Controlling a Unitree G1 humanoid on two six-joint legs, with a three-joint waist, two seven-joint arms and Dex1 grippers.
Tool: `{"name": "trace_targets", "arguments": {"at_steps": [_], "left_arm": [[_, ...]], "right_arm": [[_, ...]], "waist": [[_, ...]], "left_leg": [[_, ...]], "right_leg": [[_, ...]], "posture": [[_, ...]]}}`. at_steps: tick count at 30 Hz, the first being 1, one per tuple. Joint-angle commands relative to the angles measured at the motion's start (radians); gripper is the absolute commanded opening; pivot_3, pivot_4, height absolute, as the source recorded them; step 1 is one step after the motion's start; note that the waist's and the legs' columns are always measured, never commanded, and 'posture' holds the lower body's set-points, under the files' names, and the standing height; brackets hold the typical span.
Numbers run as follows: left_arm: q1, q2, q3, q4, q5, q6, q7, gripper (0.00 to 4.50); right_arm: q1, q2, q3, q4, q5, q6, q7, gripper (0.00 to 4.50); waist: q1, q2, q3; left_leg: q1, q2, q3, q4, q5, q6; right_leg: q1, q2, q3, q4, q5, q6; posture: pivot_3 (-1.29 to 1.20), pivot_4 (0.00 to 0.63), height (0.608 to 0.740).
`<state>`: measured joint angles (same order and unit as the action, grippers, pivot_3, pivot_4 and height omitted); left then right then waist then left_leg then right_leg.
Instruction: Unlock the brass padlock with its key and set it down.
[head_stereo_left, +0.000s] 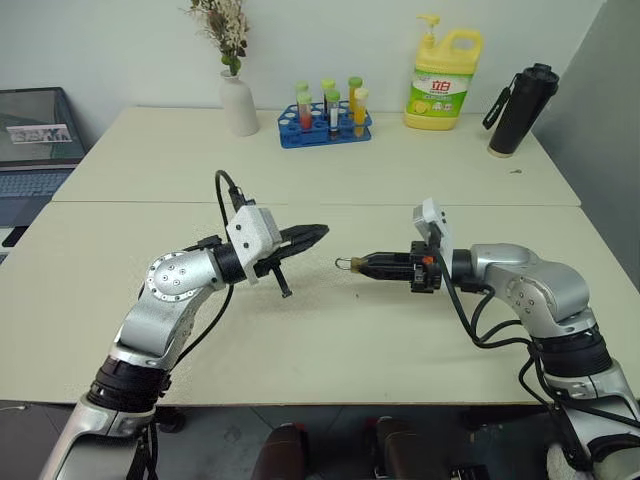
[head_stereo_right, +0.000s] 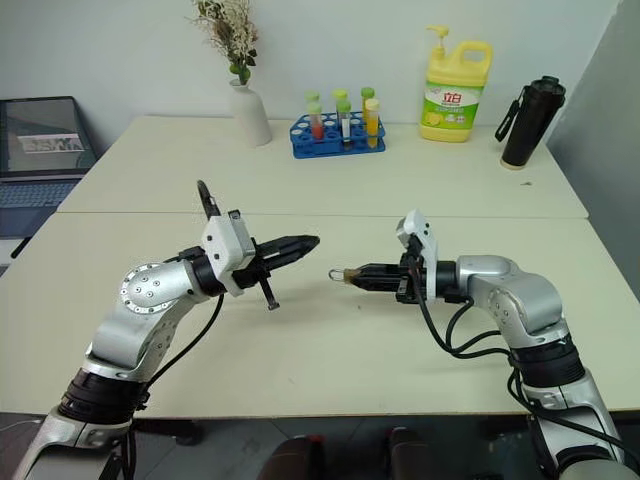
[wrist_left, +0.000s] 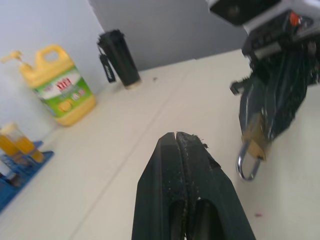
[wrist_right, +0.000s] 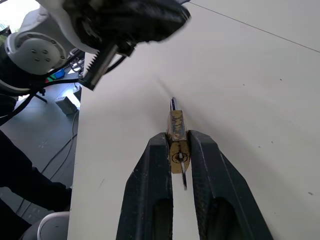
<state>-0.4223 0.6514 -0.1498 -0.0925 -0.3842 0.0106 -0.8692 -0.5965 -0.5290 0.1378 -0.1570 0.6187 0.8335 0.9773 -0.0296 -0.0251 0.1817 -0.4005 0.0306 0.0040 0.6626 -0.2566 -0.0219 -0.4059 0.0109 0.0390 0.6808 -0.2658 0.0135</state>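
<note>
Left gripper: fingers pressed together, nothing seen between them; held above the tabletop, tip pointing across at the right gripper, a gap between the two
Right gripper: clamped on the padlock, pointing toward the left gripper, clear of the tabletop
Padlock: brass body pinched between the right fingers; silver shackle pokes out past the fingertips; from the head views it is a small speck, body mostly hidden by the fingers
Key: thin silvery sliver at the keyhole face, seen from the right wrist; too small to tell how deep it sits
Background: bottle, flask, tube rack, vase along the far edge; laptop cut off at the left
</note>
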Motion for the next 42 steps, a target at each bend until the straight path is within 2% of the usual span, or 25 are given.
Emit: {"name": "trace_targets", "arguments": {"at_steps": [1,11,22,28,42], "left_arm": [[-0.011,-0.018,-0.032,0.031,0.003,0.014,-0.098,0.0],[-0.042,-0.126,-0.029,0.096,0.031,0.029,-0.137,0.0],[0.035,-0.073,0.007,-0.08,-0.037,0.18,-0.184,0.0],[0.026,-0.067,0.04,-0.162,-0.087,0.271,-0.161,0.0],[0.001,-0.102,0.076,-0.18,-0.121,0.335,-0.123,0.0]], "right_arm": [[-0.008,-0.004,-0.026,-0.051,0.028,-0.014,0.02,0.17],[-0.006,-0.007,-0.038,-0.063,0.054,-0.001,0.01,0.17],[-0.009,-0.01,-0.036,-0.044,0.04,-0.008,0.006,0.17],[-0.012,-0.011,-0.023,-0.028,0.022,-0.024,0.01,0.17],[0.005,-0.01,-0.014,-0.039,0.018,-0.028,0.009,0.17]], "waist": [[0.0,0.0,0.0],[0.0,0.0,0.0],[-0.001,0.0,0.0],[0.0,0.0,0.0],[0.0,0.0,0.0]], "left_leg": [[0.0,0.0,0.0,0.0,0.0,0.0],[0.0,0.0,0.0,0.0,0.0,0.0],[0.0,0.0,0.0,0.0,0.0,0.0],[0.0,0.0,0.0,0.0,0.0,0.0],[0.0,0.0,0.0,0.0,0.0,0.0]], "right_leg": [[0.0,0.0,0.0,0.0,0.0,0.0],[0.0,0.0,0.0,0.0,0.0,0.0],[0.0,0.0,0.001,0.0,0.0,0.0],[0.0,0.0,0.0,0.0,0.0,0.0],[0.0,0.0,0.0,0.0,0.0,0.001]], "posture": [[0.0,0.15,0.74],[0.0,0.15,0.74],[0.0,0.15,0.74],[0.0,0.15,0.74],[0.0,0.15,0.74]]}}
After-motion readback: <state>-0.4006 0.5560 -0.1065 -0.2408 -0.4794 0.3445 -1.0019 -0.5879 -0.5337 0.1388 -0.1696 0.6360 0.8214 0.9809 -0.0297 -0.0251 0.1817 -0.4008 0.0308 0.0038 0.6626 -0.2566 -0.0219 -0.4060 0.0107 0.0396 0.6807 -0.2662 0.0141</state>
